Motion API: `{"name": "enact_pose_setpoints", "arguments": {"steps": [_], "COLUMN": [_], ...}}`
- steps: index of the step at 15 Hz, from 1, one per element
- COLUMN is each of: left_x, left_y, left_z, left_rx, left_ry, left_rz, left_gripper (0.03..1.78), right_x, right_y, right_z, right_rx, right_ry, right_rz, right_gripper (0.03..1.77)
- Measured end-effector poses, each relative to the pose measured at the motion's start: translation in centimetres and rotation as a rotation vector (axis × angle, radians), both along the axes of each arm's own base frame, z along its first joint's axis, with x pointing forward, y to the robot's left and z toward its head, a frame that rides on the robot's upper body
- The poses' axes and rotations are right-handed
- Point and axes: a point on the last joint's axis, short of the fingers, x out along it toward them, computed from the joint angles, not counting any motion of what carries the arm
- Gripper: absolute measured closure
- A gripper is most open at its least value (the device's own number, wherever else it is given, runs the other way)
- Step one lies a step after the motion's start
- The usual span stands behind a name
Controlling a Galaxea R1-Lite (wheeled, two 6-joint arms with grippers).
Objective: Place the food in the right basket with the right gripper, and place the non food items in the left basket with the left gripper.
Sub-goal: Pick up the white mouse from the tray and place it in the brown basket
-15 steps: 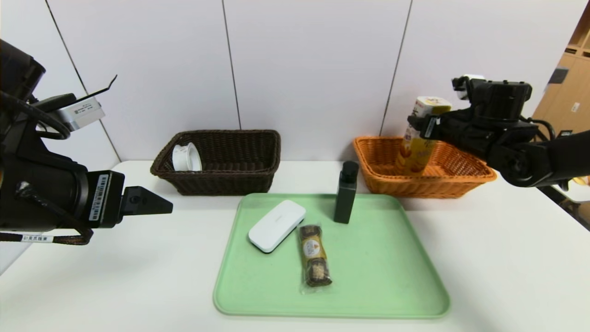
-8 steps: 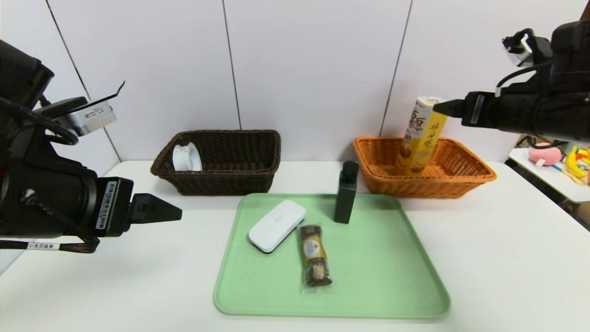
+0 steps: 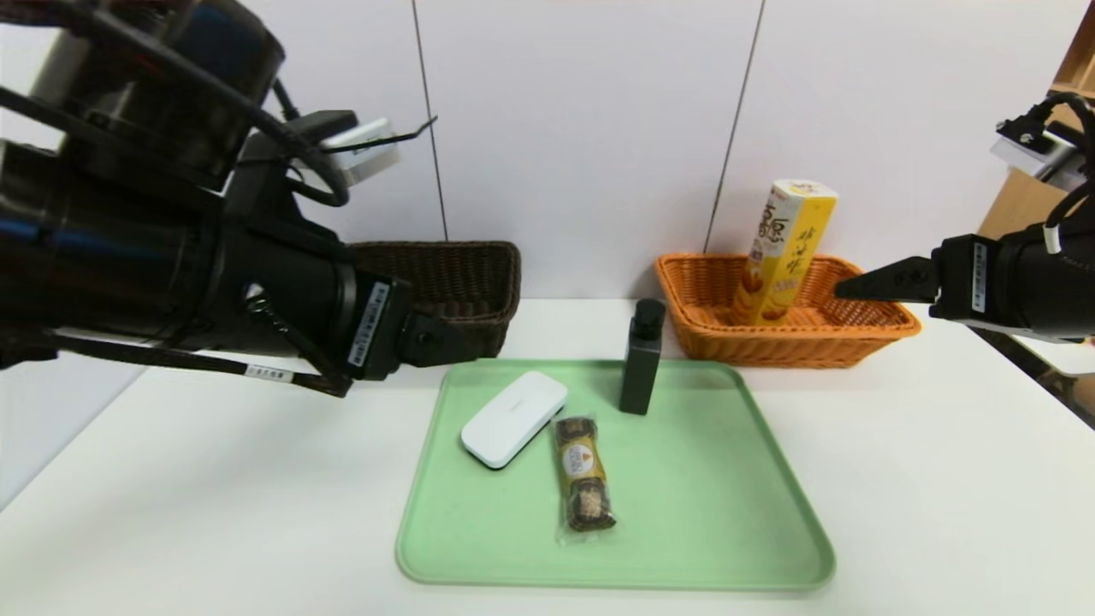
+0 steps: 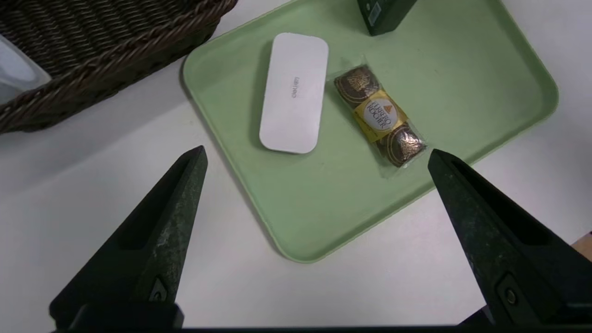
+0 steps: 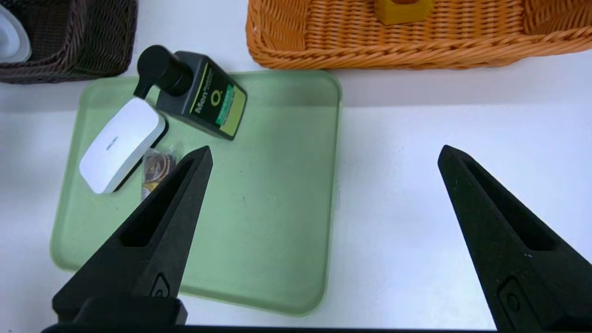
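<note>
Your right end effector (image 5: 323,152) is spread and empty above the counter (image 3: 941,479), near the orange basket (image 3: 855,338) where the yellow box (image 3: 783,252) stands. Your left end effector (image 4: 317,155), also spread, hovers over the tray's (image 3: 701,513) edge; white case (image 3: 513,417), chocolates (image 3: 584,483) and bottle (image 3: 642,358) sit on it.

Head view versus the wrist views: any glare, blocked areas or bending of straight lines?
Head view: the left arm's bulk hides the left part of the dark basket; wall seams lean outward. Left wrist view: the chocolate pack wrapper glints; the green tray reads clearly. Right wrist view: even light, soft shadow beside the pump bottle.
</note>
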Motion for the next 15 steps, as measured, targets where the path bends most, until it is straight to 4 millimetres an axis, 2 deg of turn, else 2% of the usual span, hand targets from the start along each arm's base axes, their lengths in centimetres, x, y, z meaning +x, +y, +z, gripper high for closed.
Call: {"name": "enact_pose_setpoints", "arguments": {"steps": [3, 6, 8, 10, 12, 15], "left_x": [1.7, 2.8, 3.1, 3.4, 3.5, 4.0], "left_y": [-2.9, -5.9, -6.8, -6.8, -6.6, -6.9], "left_z": [0.4, -0.5, -1.7, -2.6, -2.8, -2.6], "left_rx": [0.024, 0.06, 0.084, 0.118, 0.103, 0.106], "left_ry": [0.036, 0.095, 0.18, 0.221, 0.254, 0.237], "left_rz": [-0.049, -0.087, -0.024, 0.1, 0.168, 0.156], "left_gripper": [0.12, 0.12, 0.12, 0.12, 0.12, 0.12], "right_x": [-0.4, -0.7, -1.1, -1.4, -1.3, -0.5], "right_y": [0.2, 0.9, 2.8, 5.5, 8.2, 10.8], "right_z": [-0.6, -0.9, -0.8, -0.8, -1.2, -2.0], "right_rx": [-0.003, 0.006, 0.049, 0.097, 0.128, 0.143], "right_ry": [0.014, 0.028, 0.043, 0.075, 0.12, 0.163], "right_rz": [0.013, 0.042, 0.106, 0.178, 0.234, 0.257], "right_gripper": [0.11, 0.11, 0.11, 0.11, 0.11, 0.11]}}
